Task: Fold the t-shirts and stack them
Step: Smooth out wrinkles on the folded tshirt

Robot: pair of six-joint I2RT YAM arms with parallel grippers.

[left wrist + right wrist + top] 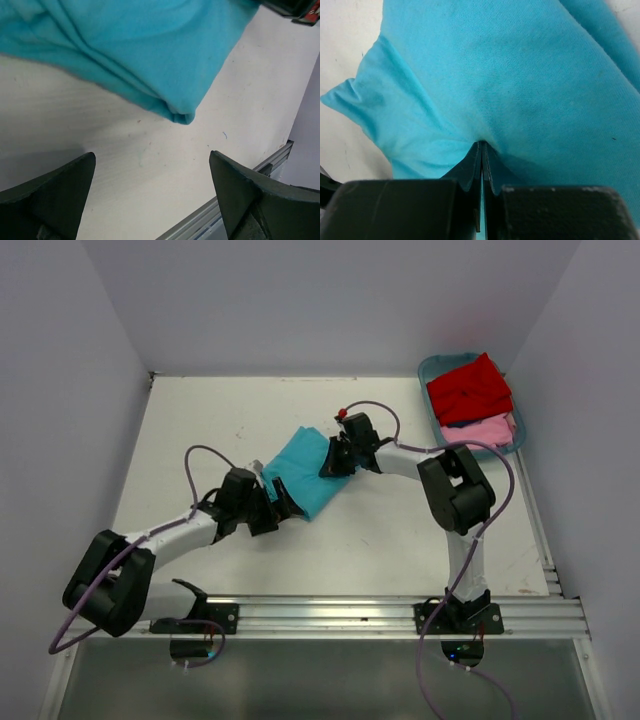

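A folded turquoise t-shirt point(303, 470) lies slantwise at mid-table. My right gripper point(331, 462) is shut at its far right edge, and the cloth point(510, 75) puckers in towards the closed fingertips point(482, 144). My left gripper point(284, 503) stands wide open just off the shirt's near corner point(180, 116), with only bare table between its fingers point(55, 192). In the left wrist view the gripper point(152, 154) holds nothing. A red t-shirt point(468, 388) and a pale pink t-shirt point(488, 429) lie in the tub at the back right.
The teal plastic tub point(429, 371) sits at the table's far right corner, against the wall. An aluminium rail point(380, 612) runs along the near edge and also shows in the left wrist view point(272, 162). White walls close the table on three sides.
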